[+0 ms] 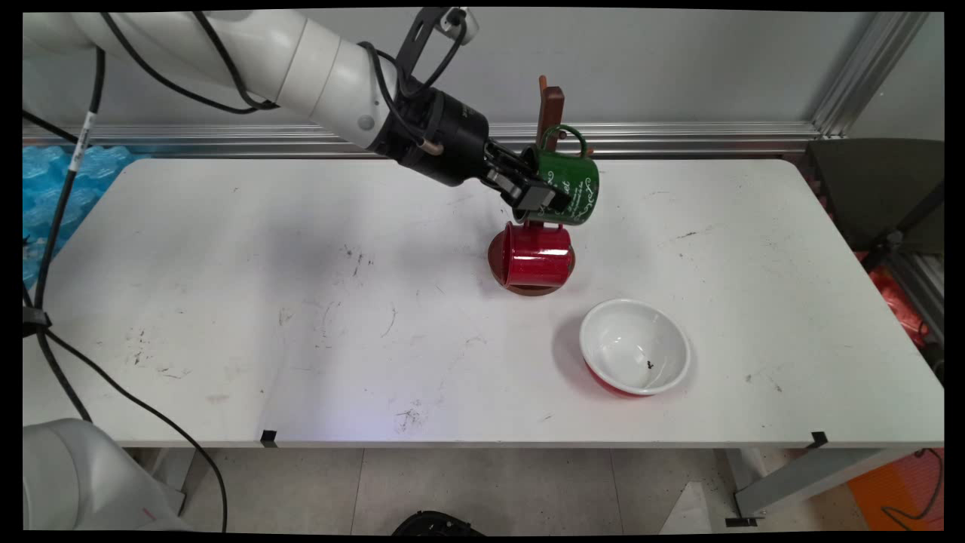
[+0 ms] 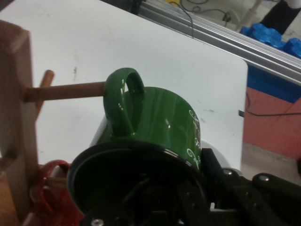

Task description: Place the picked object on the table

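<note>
My gripper (image 1: 540,197) is shut on the rim of a green mug (image 1: 569,183), one finger inside and one outside. I hold the mug tilted beside a wooden mug stand (image 1: 551,104). In the hand view the green mug (image 2: 164,123) fills the middle, and its handle (image 2: 123,100) sits at the tip of a wooden peg (image 2: 63,91) that sticks out from the stand's post (image 2: 15,127). Whether the peg passes through the handle I cannot tell. A red mug (image 1: 537,255) hangs on a lower peg, just under the green one; the red mug (image 2: 49,200) also shows in the hand view.
A white bowl with a red outside (image 1: 635,345) stands on the table to the right front of the stand. The stand's round wooden base (image 1: 532,288) rests near the table's (image 1: 301,302) middle. A dark chair (image 1: 874,188) is off the table's right end.
</note>
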You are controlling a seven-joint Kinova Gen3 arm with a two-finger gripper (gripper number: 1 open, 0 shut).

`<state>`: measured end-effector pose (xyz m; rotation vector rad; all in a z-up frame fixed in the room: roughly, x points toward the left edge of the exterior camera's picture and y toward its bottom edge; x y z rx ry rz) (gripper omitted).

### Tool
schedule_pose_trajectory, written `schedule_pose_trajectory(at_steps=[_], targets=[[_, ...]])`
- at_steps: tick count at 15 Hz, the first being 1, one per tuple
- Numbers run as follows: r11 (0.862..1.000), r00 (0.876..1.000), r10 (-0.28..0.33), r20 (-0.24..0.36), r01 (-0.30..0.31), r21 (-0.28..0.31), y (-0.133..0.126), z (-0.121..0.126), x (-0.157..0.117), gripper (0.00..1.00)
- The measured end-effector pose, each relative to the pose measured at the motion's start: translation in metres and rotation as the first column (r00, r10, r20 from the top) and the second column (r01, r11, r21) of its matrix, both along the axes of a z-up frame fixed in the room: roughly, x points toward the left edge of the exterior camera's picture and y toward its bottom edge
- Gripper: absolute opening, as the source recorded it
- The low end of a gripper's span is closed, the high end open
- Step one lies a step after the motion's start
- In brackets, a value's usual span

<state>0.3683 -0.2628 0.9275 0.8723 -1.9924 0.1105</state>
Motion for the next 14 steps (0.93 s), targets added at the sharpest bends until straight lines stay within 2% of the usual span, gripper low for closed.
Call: schedule_pose_trajectory(at_steps=[8,11,14], targets=[[0.997,0.996,-0.078,0.041,0.077,0.023,0.026,0.022,0.010,0.00],[0.992,0.989,-0.123,0.083,0.121,0.030,0.035,0.029,0.022,0.00],[0.986,0.976,-0.166,0.144,0.162,0.040,0.040,0.036,0.039,0.00]])
